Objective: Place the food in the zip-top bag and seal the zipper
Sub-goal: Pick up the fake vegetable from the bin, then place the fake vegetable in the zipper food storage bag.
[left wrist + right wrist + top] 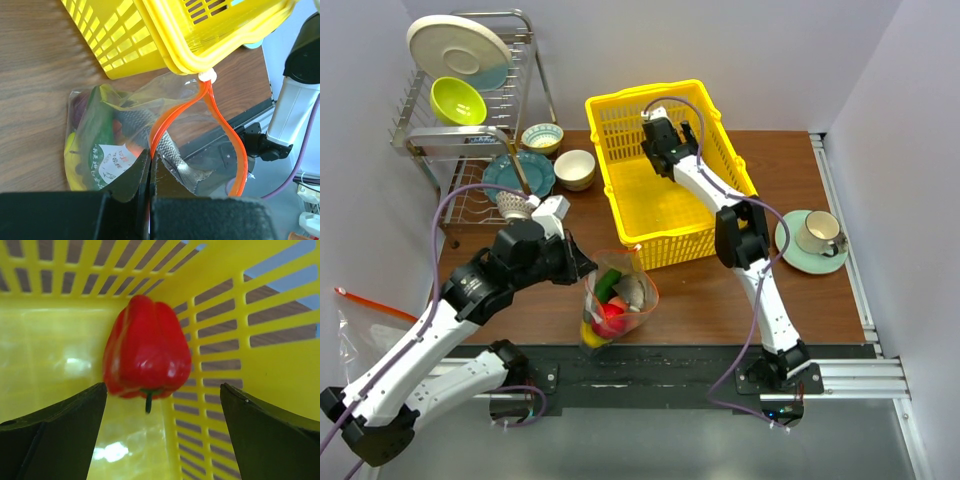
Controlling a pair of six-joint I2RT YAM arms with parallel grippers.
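Most food (95, 137) indistinct inside zip-top bag (167, 90)

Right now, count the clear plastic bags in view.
2. One crinkly clear bag, filled with toy food, sits on the wooden table by the yellow plastic basket's near corner; one flat clear bag with an orange strip lies beyond the table's left edge.
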